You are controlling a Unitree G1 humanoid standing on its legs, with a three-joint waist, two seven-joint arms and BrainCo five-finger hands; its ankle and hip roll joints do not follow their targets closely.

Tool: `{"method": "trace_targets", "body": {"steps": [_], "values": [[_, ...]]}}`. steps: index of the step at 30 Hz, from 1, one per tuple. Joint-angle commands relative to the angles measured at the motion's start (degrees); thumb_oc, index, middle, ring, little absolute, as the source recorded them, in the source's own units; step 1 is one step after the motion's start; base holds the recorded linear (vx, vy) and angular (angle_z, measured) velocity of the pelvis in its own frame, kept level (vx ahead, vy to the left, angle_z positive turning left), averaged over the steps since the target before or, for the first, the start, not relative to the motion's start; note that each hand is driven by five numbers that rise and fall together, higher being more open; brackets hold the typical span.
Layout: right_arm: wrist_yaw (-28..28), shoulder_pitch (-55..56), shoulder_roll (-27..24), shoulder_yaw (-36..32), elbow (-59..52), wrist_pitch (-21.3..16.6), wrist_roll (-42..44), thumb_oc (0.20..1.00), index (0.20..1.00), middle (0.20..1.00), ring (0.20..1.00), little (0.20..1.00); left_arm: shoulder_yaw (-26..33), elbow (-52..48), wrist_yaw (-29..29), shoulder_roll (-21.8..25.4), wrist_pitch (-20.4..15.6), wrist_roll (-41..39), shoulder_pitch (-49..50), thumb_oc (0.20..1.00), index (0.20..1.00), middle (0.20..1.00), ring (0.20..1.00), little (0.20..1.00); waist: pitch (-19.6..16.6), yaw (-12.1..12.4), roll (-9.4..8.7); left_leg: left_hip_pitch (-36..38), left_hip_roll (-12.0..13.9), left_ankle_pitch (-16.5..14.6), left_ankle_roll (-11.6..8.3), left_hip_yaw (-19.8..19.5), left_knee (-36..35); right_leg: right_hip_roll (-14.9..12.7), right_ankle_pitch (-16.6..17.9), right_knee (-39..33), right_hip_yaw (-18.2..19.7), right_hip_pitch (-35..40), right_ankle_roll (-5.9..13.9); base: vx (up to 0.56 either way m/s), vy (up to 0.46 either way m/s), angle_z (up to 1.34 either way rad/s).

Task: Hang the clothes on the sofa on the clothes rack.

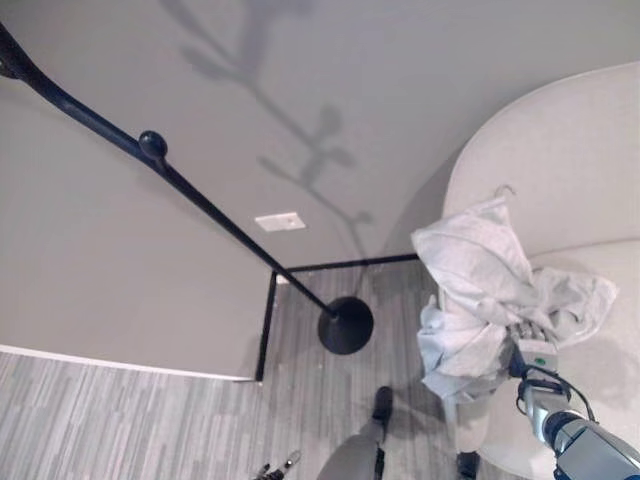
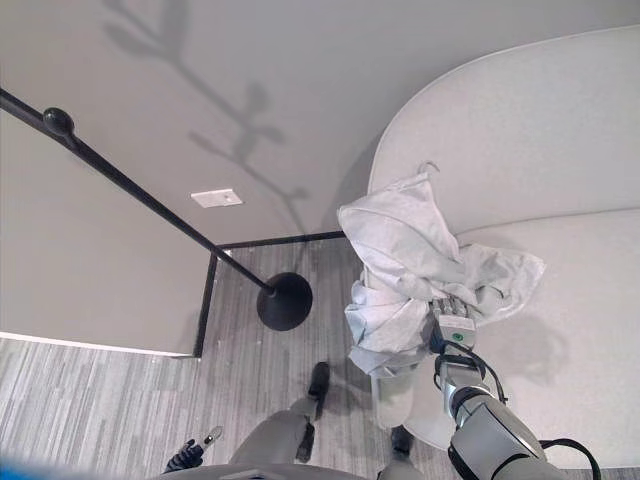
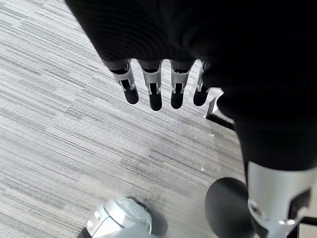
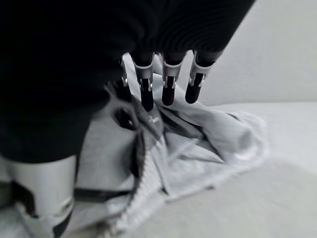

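A crumpled light grey garment (image 1: 478, 272) lies bunched at the sofa's (image 1: 570, 150) left end, partly drooping over its edge, with a thin hanger hook (image 1: 506, 189) poking out at its top. My right hand (image 1: 533, 352) reaches into the garment's lower folds. In the right wrist view its fingers (image 4: 168, 84) are straight, their dark tips against the cloth (image 4: 198, 144). The black clothes rack (image 1: 200, 200) slants across the left, its round base (image 1: 346, 325) on the floor. My left hand (image 3: 153, 84) hangs open above the striped floor, holding nothing.
A plain wall fills the far side, with a white outlet plate (image 1: 279, 221) low on it. A black strip (image 1: 265, 325) edges the wall's corner by the rack base. Grey striped flooring (image 1: 120, 420) lies between the rack and the sofa.
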Motion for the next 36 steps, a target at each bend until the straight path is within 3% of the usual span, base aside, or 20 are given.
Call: {"method": "trace_targets", "body": {"steps": [1, 7, 8, 9, 10, 11, 15, 22, 26, 27, 30, 32, 36], "values": [[-3.3, -5.8, 0.8, 1.9, -1.5, -1.1, 2.6, 1.000, 1.000, 1.000, 1.000, 1.000, -1.1, 1.5, 1.8, 1.6, -2.1, -2.3, -3.2, 1.000, 1.000, 1.000, 1.000, 1.000, 0.8, 1.5, -3.35, -1.4, -2.7, -4.6, 2.83, -1.3, -1.2, -4.3, 0.6, 0.8, 3.8, -0.2, 2.98, 0.01, 0.026, 0.09], [-1.3, -7.0, 2.0, 3.2, -0.1, 0.0, 3.2, 1.000, 1.000, 1.000, 1.000, 1.000, -3.8, -1.6, 1.8, 0.9, -2.4, -3.6, -3.2, 1.000, 1.000, 1.000, 1.000, 1.000, 1.9, 2.8, -2.06, -4.4, -3.6, -4.2, 3.04, -2.1, -1.2, -4.4, 1.4, 0.8, 4.6, -3.6, 3.29, -0.01, 0.033, 0.00], [-0.5, -6.9, 2.3, 3.6, 0.3, 0.3, 3.1, 0.956, 0.956, 0.956, 0.956, 0.956, -3.9, -1.8, 1.8, 0.8, -2.3, -3.9, -3.3, 1.000, 1.000, 1.000, 1.000, 1.000, 1.9, 3.0, -1.98, -4.8, -3.7, -4.1, 3.04, -2.1, -1.2, -4.4, 1.4, 0.8, 4.7, -3.9, 3.32, -0.01, 0.020, -0.09], [-0.5, -6.9, 2.3, 3.6, 0.4, 0.3, 3.1, 0.856, 0.856, 0.856, 0.856, 0.856, -3.9, -1.8, 1.8, 0.8, -2.3, -3.9, -3.3, 1.000, 1.000, 1.000, 1.000, 1.000, 1.9, 3.0, -2.00, -4.9, -3.7, -4.1, 3.04, -2.1, -1.2, -4.4, 1.4, 0.8, 4.7, -3.9, 3.33, 0.00, 0.021, -0.09], [0.9, -6.5, 3.0, 3.9, 0.8, 0.5, 3.0, 0.429, 0.429, 0.429, 0.429, 0.429, -4.1, -2.0, 1.7, 0.6, -2.3, -4.2, -3.5, 1.000, 1.000, 1.000, 1.000, 1.000, 2.1, 3.0, -1.81, -5.1, -3.7, -4.1, 3.04, -2.1, -1.2, -4.5, 1.4, 0.8, 4.9, -4.2, 3.38, 0.00, 0.035, -0.10], [3.5, -6.0, 3.9, 4.7, 1.2, 0.5, 2.6, 0.200, 0.200, 0.200, 0.200, 0.200, -4.3, -2.5, 1.7, 0.2, -2.3, -4.8, -3.5, 1.000, 1.000, 1.000, 1.000, 1.000, 2.4, 2.9, -1.73, -5.5, -3.9, -4.1, 3.11, -1.8, -1.2, -4.5, 1.5, 0.8, 5.1, -4.6, 3.42, 0.00, 0.035, -0.08], [5.4, -5.3, 4.6, 3.8, 1.6, 0.3, 4.3, 0.200, 0.200, 0.200, 0.200, 0.200, -4.4, -3.1, 1.8, -0.2, -2.4, -5.2, -3.4, 1.000, 1.000, 1.000, 1.000, 1.000, 2.5, 2.5, -1.60, -5.6, -4.1, -4.2, 3.22, -1.3, -1.2, -4.6, 1.3, 0.8, 5.3, -4.6, 3.47, 0.00, 0.045, -0.06], [2.1, -3.4, 4.2, -1.8, 1.4, 0.0, 10.3, 0.200, 0.200, 0.200, 0.200, 0.200, -3.4, -1.9, 2.9, -0.4, -1.8, -4.2, -2.5, 1.000, 1.000, 1.000, 1.000, 1.000, 2.4, 0.6, -2.21, -3.7, -3.8, -4.8, 3.40, -0.3, -1.2, -4.8, 1.2, 0.8, 5.5, -3.2, 3.62, 0.00, 0.006, 0.00], [-5.0, -1.0, 0.2, -11.7, -2.2, -2.2, 19.2, 0.200, 0.200, 0.200, 0.200, 0.200, -1.1, 0.3, 4.8, 0.9, -1.0, -1.0, -1.9, 1.000, 1.000, 1.000, 1.000, 1.000, 1.6, -2.4, -4.54, 0.4, -2.4, -6.1, 3.46, 0.7, -1.2, -4.9, 0.6, 0.8, 5.5, 0.4, 3.60, 0.06, -0.038, -0.07], [-6.9, 1.4, -3.1, -15.0, -10.2, -2.7, 19.7, 0.200, 0.200, 0.200, 0.200, 0.200, 0.9, 0.7, 5.2, 2.3, -0.6, 0.3, -1.6, 1.000, 1.000, 1.000, 1.000, 1.000, 0.5, -4.1, -6.55, 3.0, -1.6, -6.9, 3.46, 1.3, -1.2, -4.9, 0.3, 0.8, 5.6, 2.5, 3.56, 0.10, -0.099, -0.27], [-7.8, 4.0, -6.1, -17.9, -20.3, -2.1, 18.2, 0.200, 0.200, 0.200, 0.200, 0.200, 2.2, 0.2, 5.5, 2.9, -0.4, 1.0, -1.4, 1.000, 1.000, 1.000, 1.000, 1.000, -0.2, -5.4, -7.84, 4.7, -1.1, -7.5, 3.46, 1.8, -1.2, -4.9, 0.1, 0.8, 5.7, 3.8, 3.60, 0.03, -0.040, -0.11], [-9.0, 7.1, -11.3, -24.7, -35.4, -1.0, 15.0, 0.200, 0.200, 0.200, 0.200, 0.200, 3.6, -2.1, 5.8, 3.7, -0.1, 3.1, -1.1, 1.000, 1.000, 1.000, 1.000, 1.000, -2.2, -7.3, -9.83, 7.9, -0.2, -8.5, 3.49, 2.7, -1.2, -4.8, -0.1, 0.8, 6.1, 6.1, 3.57, 0.02, -0.031, -0.16], [-9.6, 7.6, -13.1, -28.1, -42.5, -0.7, 12.4, 0.200, 0.200, 0.200, 0.200, 0.200, 2.2, -5.5, 5.7, 4.7, 0.3, 6.4, -1.3, 1.000, 1.000, 1.000, 1.000, 1.000, -3.6, -8.2, -10.75, 10.2, 0.5, -9.0, 3.52, 3.6, -1.2, -4.7, 0.1, 0.8, 6.6, 7.8, 3.50, -0.02, -0.012, -0.17]]}}
